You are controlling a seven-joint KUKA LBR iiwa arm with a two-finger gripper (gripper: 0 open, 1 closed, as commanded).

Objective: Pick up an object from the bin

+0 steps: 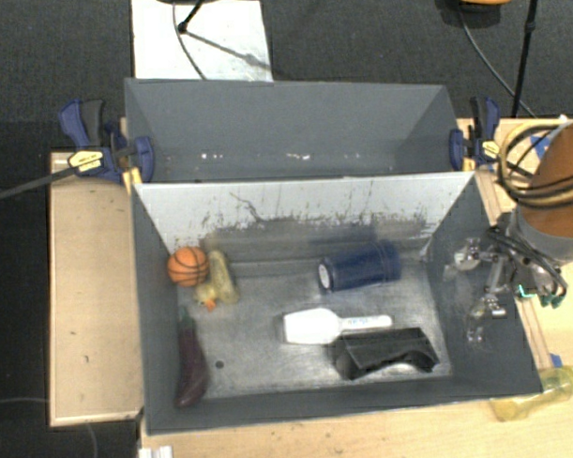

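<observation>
Fingers (476,331) of the gripper (484,324) stand a little apart with nothing between them. They hang over the sloping right wall of the grey metal bin (292,129), clear of everything on its floor.

Nearest to them is the largest item, a black folded pouch (385,351), which lies near the bin's front right corner. A dark blue can (360,267) lies on its side toward the back, right of centre. A white bottle (323,325) lies flat mid-floor, just left of the pouch and touching it. A dark purple toy aubergine (190,368) lies along the left wall near the front left corner. A pale yellow toy (216,280) lies at the left toward the back, and a small orange basketball (187,266) touches its left side.
</observation>
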